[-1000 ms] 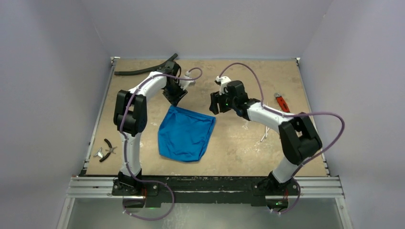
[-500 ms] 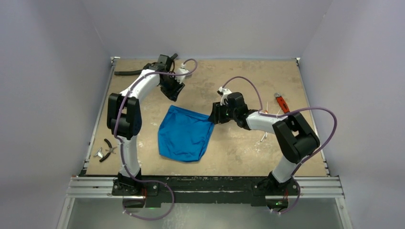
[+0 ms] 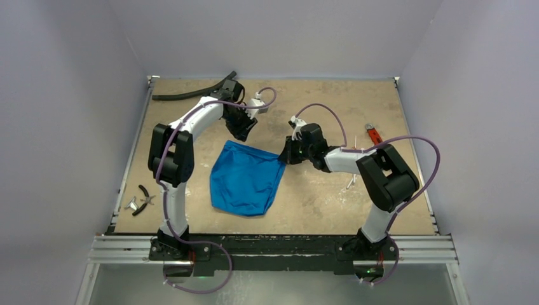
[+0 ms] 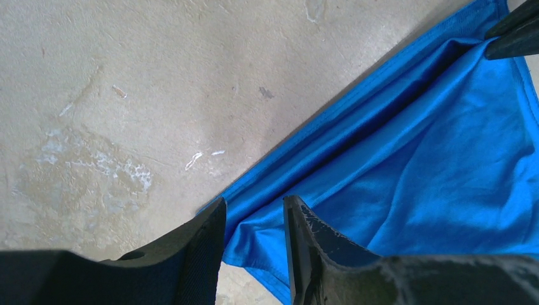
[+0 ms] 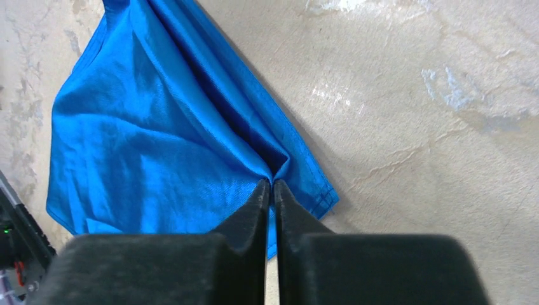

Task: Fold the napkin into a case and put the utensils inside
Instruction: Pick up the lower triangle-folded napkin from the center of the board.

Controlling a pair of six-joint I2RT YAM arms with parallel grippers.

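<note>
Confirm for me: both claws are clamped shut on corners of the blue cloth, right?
Not quite. Only the right gripper is clamped shut on the napkin; the left gripper stands open over the other corner, as the left wrist view shows.

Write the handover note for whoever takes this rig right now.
Right tool: shut, pinching the napkin at its far right corner.
Left tool: open at the napkin's far left corner, holding nothing.
The napkin lies wrinkled on the table, not yet folded.
Utensils: thin pieces on the table to the napkin's right, outside the cloth and partly hidden.
Done: right corner gripped.
Left to do: grip the left corner, fold the napkin, put the utensils inside.
</note>
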